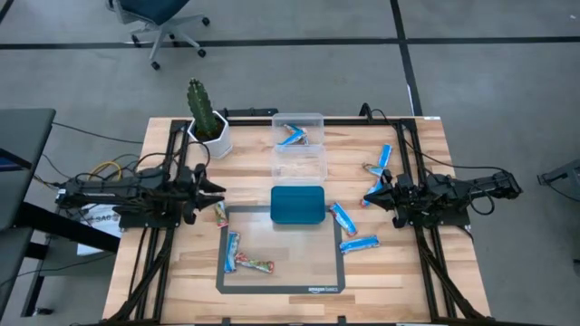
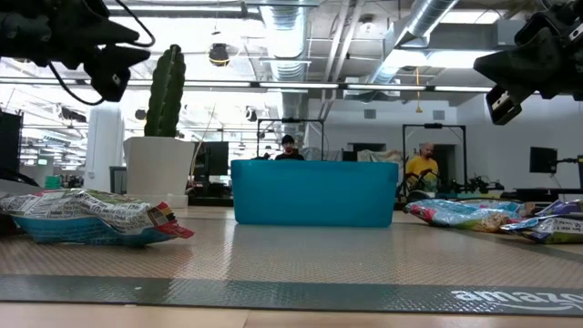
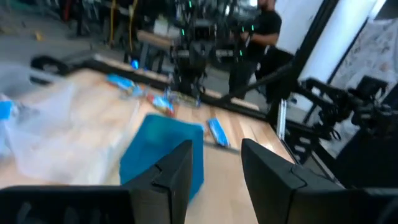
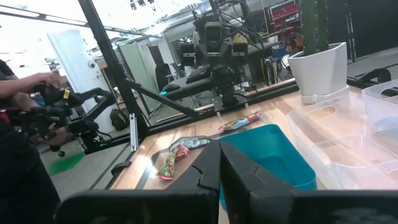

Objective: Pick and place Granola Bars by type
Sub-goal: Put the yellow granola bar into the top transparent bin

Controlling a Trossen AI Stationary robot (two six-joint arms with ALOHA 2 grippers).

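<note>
Both arms hang above the table with nothing in them. The left gripper (image 1: 216, 188) sits over the left side, its jaws partly apart and empty; the right gripper (image 1: 381, 193) sits over the right side with its jaws pressed together, also empty.

The main risk is a mis-sort. One blue bar (image 1: 232, 253) lies touching a multicoloured bar (image 1: 256, 264) on the mat (image 1: 281, 288), so a grab there could take both, or drag the wrong one along. The wrappers are thin, shiny and flat — jaws coming down slightly off could slide over one or push it across the wood. Near the right gripper, two blue bars (image 1: 373, 193) lie close under its fingers, so a descent could pinch or knock them.

The count, as best the overhead view allows: about seven blue bars — one in a clear box (image 1: 298, 145), two or three by the right gripper, two beside the teal tray (image 1: 298, 205) on its right (image 1: 343, 218), one on the mat. Multicoloured: two, one on the mat and one at its left corner (image 1: 220, 214). One tray, two boxes, one potted cactus (image 1: 207, 122).
</note>
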